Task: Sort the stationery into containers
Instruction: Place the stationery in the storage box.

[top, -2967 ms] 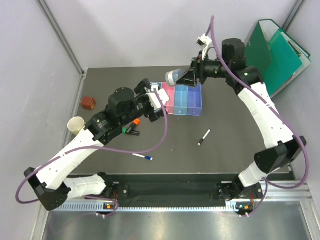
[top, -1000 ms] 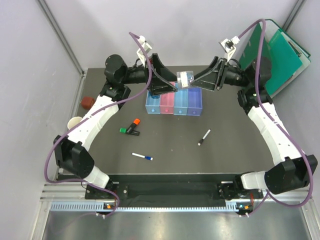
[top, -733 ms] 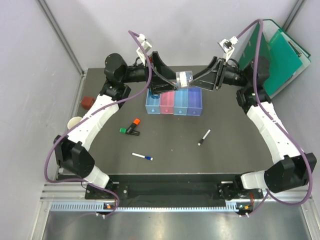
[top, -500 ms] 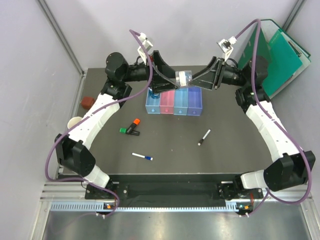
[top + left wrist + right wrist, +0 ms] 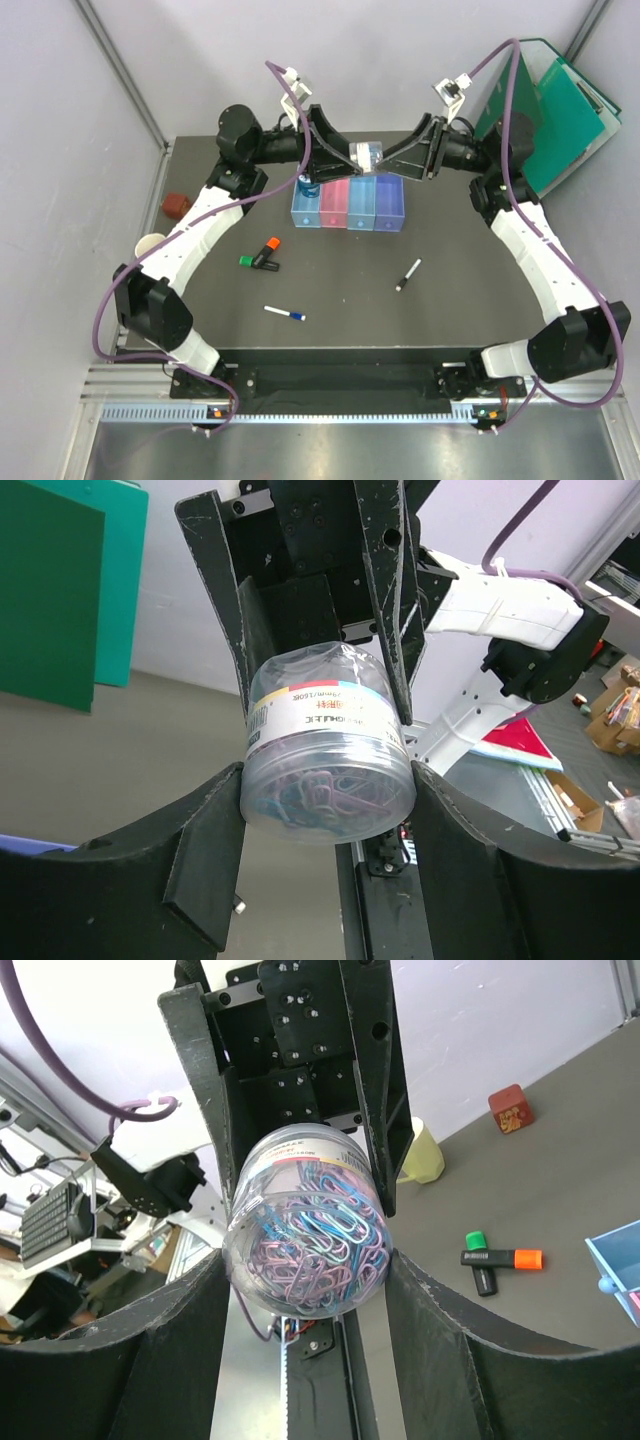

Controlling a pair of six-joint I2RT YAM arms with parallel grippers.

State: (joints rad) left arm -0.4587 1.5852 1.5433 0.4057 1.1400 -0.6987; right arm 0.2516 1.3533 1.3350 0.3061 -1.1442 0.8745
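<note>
From above, the left pincer (image 5: 353,157) and the right pincer (image 5: 384,160) meet over the far edge of the tabletop (image 5: 450,320). Each one is closed on the same clear jar of paper clips (image 5: 368,154), one from each side. The jar hangs in the air above the row of bins (image 5: 390,208). Nothing is between the jar and the bins. Two highlighters (image 5: 262,252), a white pen (image 5: 285,314) and a black-and-white marker (image 5: 408,275) lie in the middle of the tabletop. A yellow cup (image 5: 152,247) and a red block (image 5: 177,205) sit by the left edge. Green folders (image 5: 545,105) lean past the far right corner.

The left wrist view shows the jar's label and lid end (image 5: 330,760). Its own two fingers (image 5: 215,850) press the jar's sides.

The right wrist view shows the jar's clear bottom (image 5: 305,1225), full of pink and blue clips. This pincer's fingers (image 5: 430,1330) hug the jar too.
</note>
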